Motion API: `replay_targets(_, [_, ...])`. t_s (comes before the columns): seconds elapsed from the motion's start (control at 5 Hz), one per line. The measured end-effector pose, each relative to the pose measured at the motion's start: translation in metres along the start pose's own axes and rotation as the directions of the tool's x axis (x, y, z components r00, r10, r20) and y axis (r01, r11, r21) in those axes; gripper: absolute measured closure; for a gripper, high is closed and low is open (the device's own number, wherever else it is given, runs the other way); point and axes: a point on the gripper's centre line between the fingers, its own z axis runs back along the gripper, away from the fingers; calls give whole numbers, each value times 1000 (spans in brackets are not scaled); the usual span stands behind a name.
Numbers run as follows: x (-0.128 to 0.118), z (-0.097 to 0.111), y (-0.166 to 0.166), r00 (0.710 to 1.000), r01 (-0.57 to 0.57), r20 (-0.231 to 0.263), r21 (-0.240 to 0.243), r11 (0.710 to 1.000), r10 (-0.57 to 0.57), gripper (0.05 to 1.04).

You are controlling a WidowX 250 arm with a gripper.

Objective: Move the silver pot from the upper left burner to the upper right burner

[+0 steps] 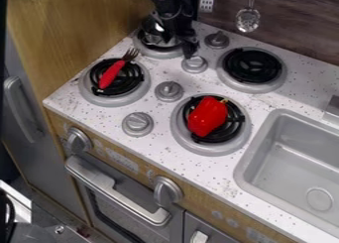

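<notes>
The shiny silver pot (152, 33) is at the round, black-coiled upper left burner (161, 53), partly hidden by the black two-finger gripper (183, 37); one cannot tell how wide the gripper stands.

The robot's arm (173, 3) is black, its outline chunky and uneven, with small greyish glints on the dark surface. The claw (180, 41) is black too, narrowing at its lower end.
</notes>
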Motion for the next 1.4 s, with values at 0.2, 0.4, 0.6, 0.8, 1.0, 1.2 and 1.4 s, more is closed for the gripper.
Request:
replay_targets(0.2, [15,-7,16,1000,-26,18,52,998,25,84])
replay_targets(0.4, [14,-20,22,998,-59,30,53,997,57,84])
replay_targets(0.6, [10,-39,26,998,-56,3,52,997,56,85])
replay_targets(0.8, [19,-51,32,998,-61,26,65,996,59,85])
replay_targets(1.0, [17,-65,28,999,-47,14,63,997,46,85])
replay_targets(1.2, [21,-71,27,999,-44,19,60,997,43,85])
replay_targets(1.4, [15,-72,27,999,-36,-5,85,996,37,85])
